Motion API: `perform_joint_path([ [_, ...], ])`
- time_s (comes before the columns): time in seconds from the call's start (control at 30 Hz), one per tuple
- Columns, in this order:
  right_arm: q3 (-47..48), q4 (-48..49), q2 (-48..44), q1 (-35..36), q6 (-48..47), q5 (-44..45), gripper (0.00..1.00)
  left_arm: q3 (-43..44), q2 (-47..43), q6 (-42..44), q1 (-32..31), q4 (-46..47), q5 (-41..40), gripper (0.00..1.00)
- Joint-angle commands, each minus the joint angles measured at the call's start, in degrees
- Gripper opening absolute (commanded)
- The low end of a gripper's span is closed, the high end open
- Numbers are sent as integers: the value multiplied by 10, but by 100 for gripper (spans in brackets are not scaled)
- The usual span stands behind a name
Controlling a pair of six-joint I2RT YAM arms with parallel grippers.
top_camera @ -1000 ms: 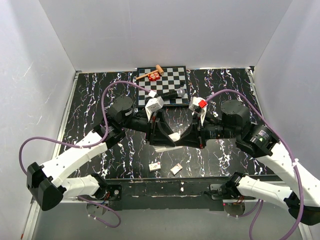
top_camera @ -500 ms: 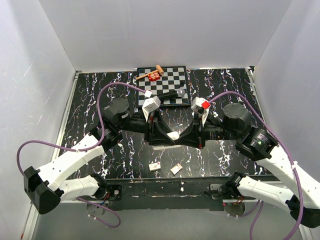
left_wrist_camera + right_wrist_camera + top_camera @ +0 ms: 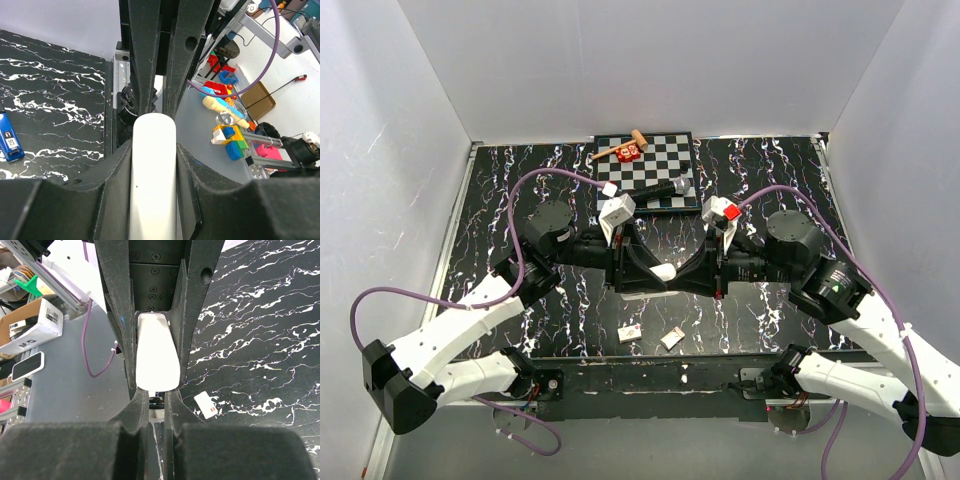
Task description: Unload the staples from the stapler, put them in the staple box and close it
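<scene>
My left gripper and right gripper meet tip to tip above the middle of the black marbled table. The left gripper is shut on a white tube, also seen in the top view. The right gripper is shut at the tube's rounded end, with a small dark piece pinched between its fingertips. A small blue stapler with a white label lies on the table at the left wrist view's left edge, apart from both grippers. It is hidden in the top view.
A checkerboard lies at the back with a black microphone, a wooden mallet and a red block on it. Two small white cards lie near the front edge. White walls enclose the table.
The left wrist and the right wrist have stayed nearly in place. The white tube stays between the fingertips at the middle.
</scene>
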Motion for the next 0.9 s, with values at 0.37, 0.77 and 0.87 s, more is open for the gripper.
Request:
perform_joint_path([
  [0.37,-65,-100,-20,41,31,-75,1,8,-46,-17,42,125,-97,0],
  [0.77,-96,-72,-31,55,53,-70,1,-1,-56,-24,51,138,-107,0],
  [0.87,-107,-62,-36,59,62,-70,1,-1,-58,-24,54,141,-108,0],
])
